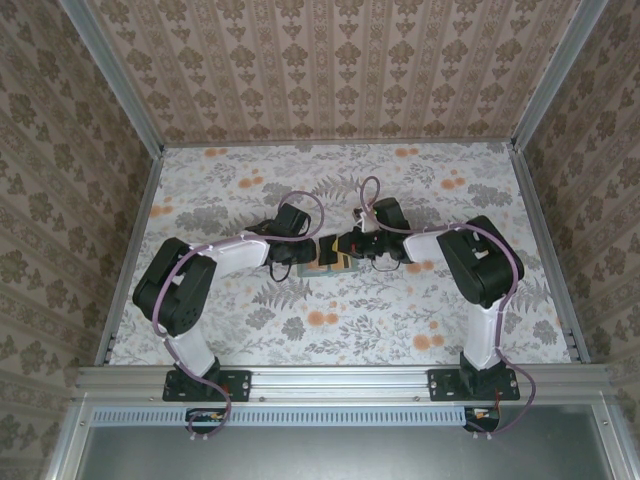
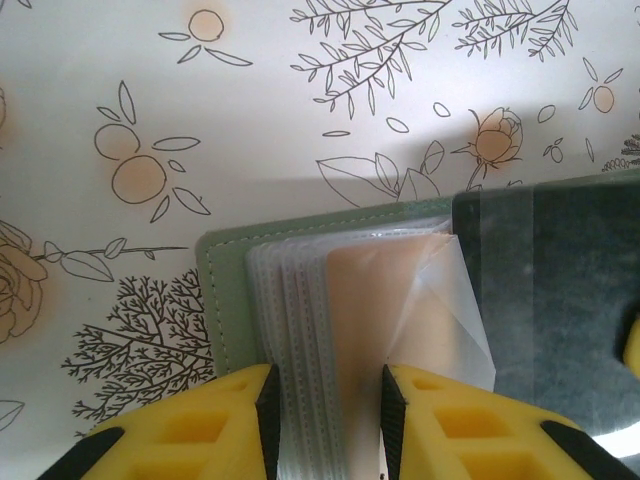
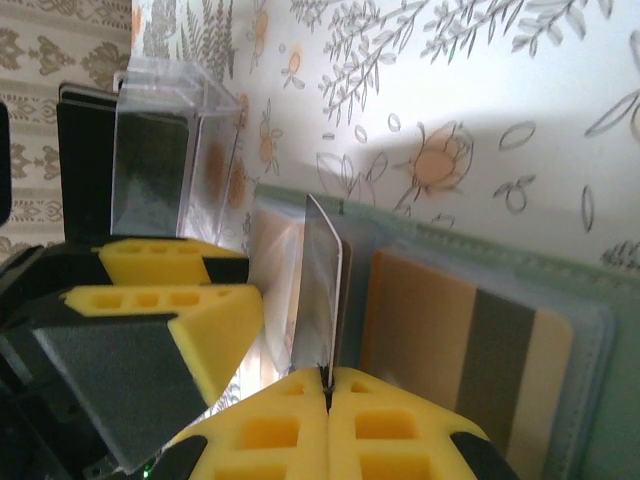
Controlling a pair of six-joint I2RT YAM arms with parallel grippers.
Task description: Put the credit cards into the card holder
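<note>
Upright, one sleeve of card holder

Tan damask wallpaper covers the walls ahead of the left gripper and to both its sides. Beneath it, the table wears a white floral cloth, evenly lit, edged by aluminium rails.

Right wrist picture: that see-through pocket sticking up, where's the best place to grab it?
Pinch the clear pocket at its free edge, one finger on each flat face, coming in from the side away from the card holder, as the right gripper does. It is a thin sheet standing on edge, and its other end seems fixed into the holder.
</note>
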